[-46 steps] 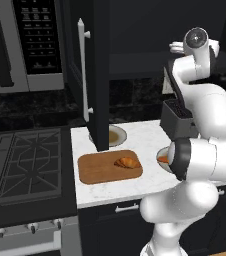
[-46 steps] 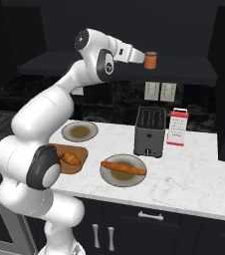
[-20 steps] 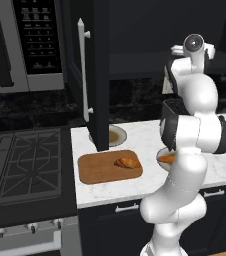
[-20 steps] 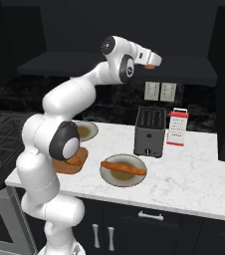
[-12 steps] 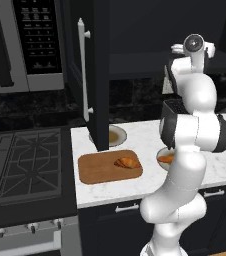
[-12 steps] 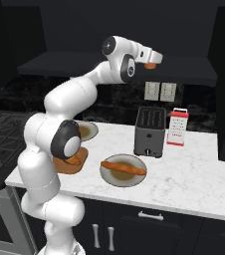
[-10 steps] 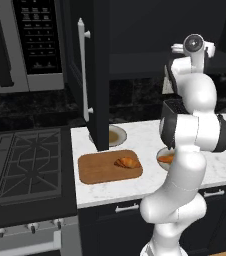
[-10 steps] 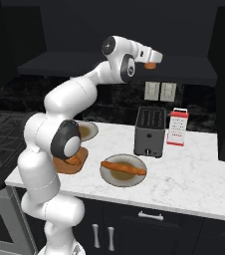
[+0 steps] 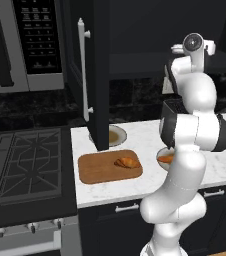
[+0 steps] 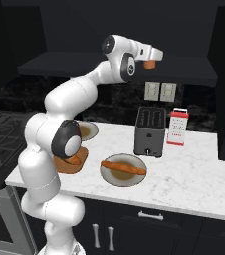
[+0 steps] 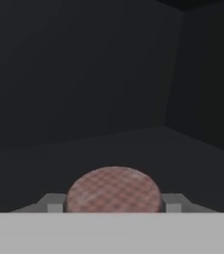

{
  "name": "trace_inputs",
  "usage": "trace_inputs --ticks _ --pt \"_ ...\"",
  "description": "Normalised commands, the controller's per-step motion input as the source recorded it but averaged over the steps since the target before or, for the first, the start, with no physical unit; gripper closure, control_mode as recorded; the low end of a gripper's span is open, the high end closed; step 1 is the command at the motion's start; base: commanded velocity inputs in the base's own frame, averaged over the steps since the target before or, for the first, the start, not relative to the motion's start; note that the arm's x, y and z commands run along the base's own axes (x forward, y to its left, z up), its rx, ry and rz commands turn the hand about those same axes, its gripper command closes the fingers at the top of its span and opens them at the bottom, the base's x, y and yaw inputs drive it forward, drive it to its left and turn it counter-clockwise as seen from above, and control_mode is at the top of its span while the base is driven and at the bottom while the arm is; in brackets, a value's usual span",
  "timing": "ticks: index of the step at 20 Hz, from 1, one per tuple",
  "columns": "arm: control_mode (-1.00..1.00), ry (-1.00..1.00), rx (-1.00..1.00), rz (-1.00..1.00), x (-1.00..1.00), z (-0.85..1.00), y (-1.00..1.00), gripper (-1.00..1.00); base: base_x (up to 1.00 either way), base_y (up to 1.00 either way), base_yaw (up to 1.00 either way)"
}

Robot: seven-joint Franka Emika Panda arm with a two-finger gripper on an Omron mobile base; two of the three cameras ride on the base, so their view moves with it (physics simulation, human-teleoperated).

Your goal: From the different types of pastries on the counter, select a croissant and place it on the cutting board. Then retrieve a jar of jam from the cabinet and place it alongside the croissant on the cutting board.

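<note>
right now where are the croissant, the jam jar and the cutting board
croissant (image 9: 127, 162), left base view, middle of its ridged top
jam jar (image 10: 150, 64), right base view, its side, in the gripper
cutting board (image 9: 97, 170), left base view, bare wood left of the croissant

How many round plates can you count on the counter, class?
2. One plate sits at the front of the counter, carrying the long pastry. The other plate lies further back, beside the cutting board. The arm could hide more.
</note>
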Motion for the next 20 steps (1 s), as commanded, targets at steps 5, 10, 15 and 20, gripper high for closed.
trace_inputs --ticks 5,10,15,20 --pt "-1.00 0.02 0.04 0.00 0.18 -0.01 -0.23 1.00 0.00 0.00 0.00" --pt "-1.00 -0.07 0.10 0.00 -0.14 0.43 -0.09 1.00 0.00 0.00 0.00" --pt "-1.00 -0.01 0.06 0.00 -0.18 0.65 0.03 1.00 0.00 0.00 0.00" --pt "-1.00 -0.10 0.00 0.02 -0.93 0.23 0.19 1.00 0.00 0.00 0.00"
